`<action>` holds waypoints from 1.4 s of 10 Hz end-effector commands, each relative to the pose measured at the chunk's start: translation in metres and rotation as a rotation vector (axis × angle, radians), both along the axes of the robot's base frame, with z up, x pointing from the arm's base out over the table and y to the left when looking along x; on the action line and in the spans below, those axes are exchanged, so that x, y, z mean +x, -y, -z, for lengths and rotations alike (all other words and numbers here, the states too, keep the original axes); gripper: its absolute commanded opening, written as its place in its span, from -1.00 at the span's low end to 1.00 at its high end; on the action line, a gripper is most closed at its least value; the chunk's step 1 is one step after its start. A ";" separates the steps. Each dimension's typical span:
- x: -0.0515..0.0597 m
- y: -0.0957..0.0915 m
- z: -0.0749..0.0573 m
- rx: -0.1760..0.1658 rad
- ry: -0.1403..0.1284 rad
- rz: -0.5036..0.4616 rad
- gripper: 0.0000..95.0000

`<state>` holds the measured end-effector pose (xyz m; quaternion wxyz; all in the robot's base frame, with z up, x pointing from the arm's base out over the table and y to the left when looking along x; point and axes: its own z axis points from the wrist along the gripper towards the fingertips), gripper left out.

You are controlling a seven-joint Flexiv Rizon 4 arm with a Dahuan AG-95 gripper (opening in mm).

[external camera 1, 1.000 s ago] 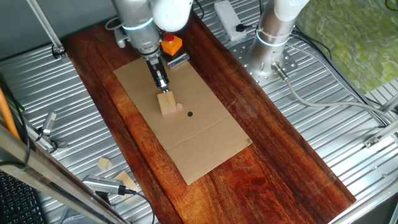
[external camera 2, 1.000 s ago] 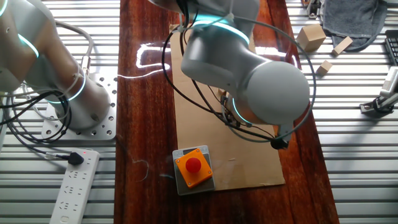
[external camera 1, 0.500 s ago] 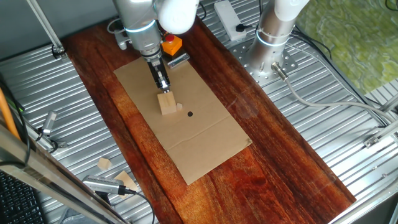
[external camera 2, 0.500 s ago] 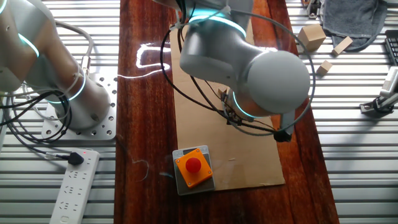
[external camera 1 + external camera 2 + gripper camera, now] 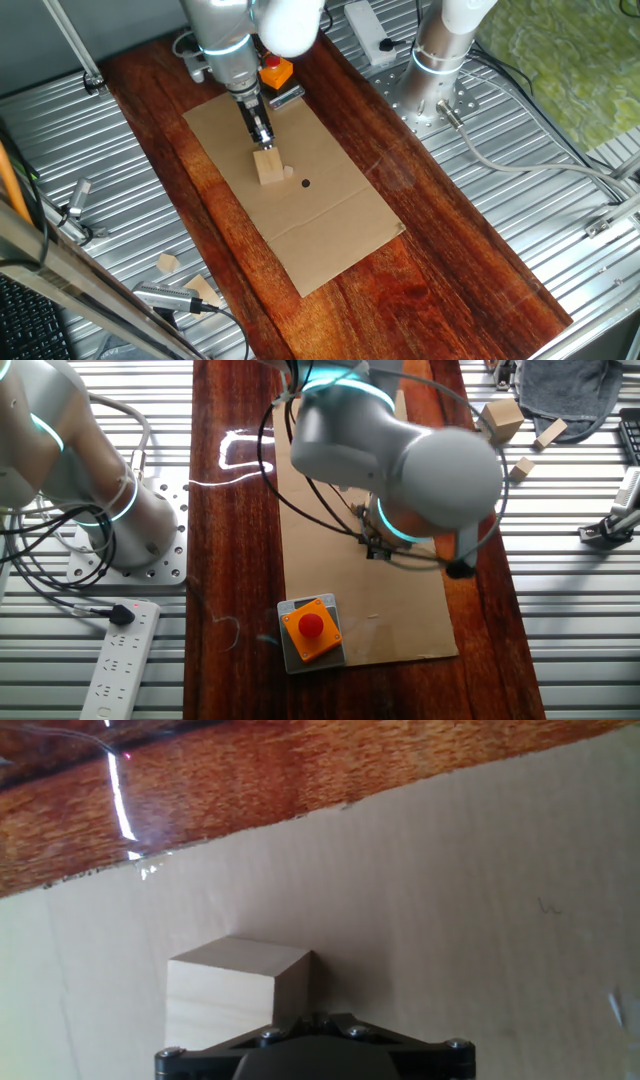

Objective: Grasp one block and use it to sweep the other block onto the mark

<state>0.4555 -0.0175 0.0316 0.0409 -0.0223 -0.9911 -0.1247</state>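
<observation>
The end effector (image 5: 263, 141) is being held low at the far side of the larger pale wooden cube (image 5: 268, 166), pointing down, which suits a grasp from above before any sweeping is attempted. Its fingers have been set to close, though this is showing only faintly: in one fixed view the tips are too small to separate, in the other fixed view they are being hidden by the arm's own body, and in the hand view the dark base of the end effector (image 5: 313, 1055) is showing below the cube (image 5: 236, 993). No contact with the cube is being shown clearly, so the grasp is judged as not yet made. The cube is resting on a cardboard sheet (image 5: 330, 235) laid over the dark wooden surface (image 5: 430, 250). The tiny wooden cube (image 5: 288, 171) is lying just beside the larger cube's right side, and the black dot (image 5: 305, 183) is lying near it, a little farther along the same line. This row of 3 is being judged favourable: with the larger cube gripped, 1 short push toward the dot would likely carry the tiny cube onto it. An orange box with a red button (image 5: 311, 628) is sitting at the sheet's far end, apart from the work.
</observation>
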 end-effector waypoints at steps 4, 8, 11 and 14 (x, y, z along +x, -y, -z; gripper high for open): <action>-0.002 0.001 0.000 -0.146 0.011 -0.106 -1.00; -0.002 0.001 0.000 -0.199 0.014 -0.114 -1.00; -0.002 0.001 0.000 -0.232 0.025 -0.123 -1.00; -0.002 0.002 -0.005 -0.231 0.025 -0.122 -1.00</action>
